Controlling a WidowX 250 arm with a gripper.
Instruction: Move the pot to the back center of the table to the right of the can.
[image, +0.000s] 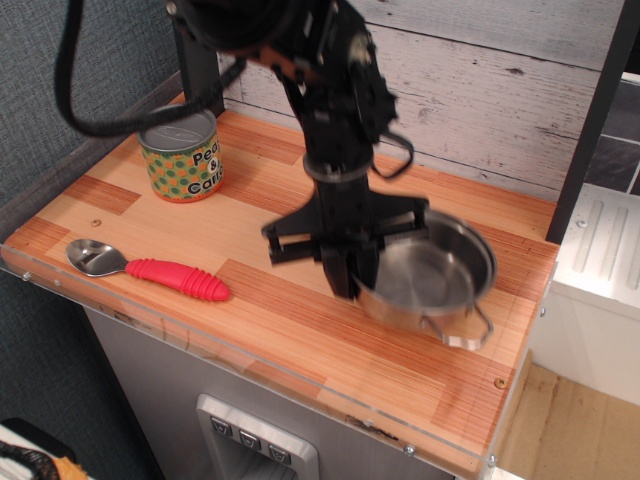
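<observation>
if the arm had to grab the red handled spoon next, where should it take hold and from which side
Judging by its pose, grip the red ribbed handle of the spoon, around mid-length, coming straight down from above. The spoon lies flat near the front left of the table, with bare wood on both sides, so fingers can straddle the handle across its width. The shiny bowl looks too shallow and slick.

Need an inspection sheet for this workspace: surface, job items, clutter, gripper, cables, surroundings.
Surface: table of wood planks with a clear front edge; no spills seen.
Job items: pot tilted, held at its left rim, at the table's right side. Can upright at back left, lid on.
Clutter: spoon with a red handle, lying near the front left edge.
Gripper: gripper shut on the pot's rim.
Cables: black cable looping from the arm past the can at back left.
Surroundings: white plank wall behind; grey panel at left; white unit at right.
</observation>
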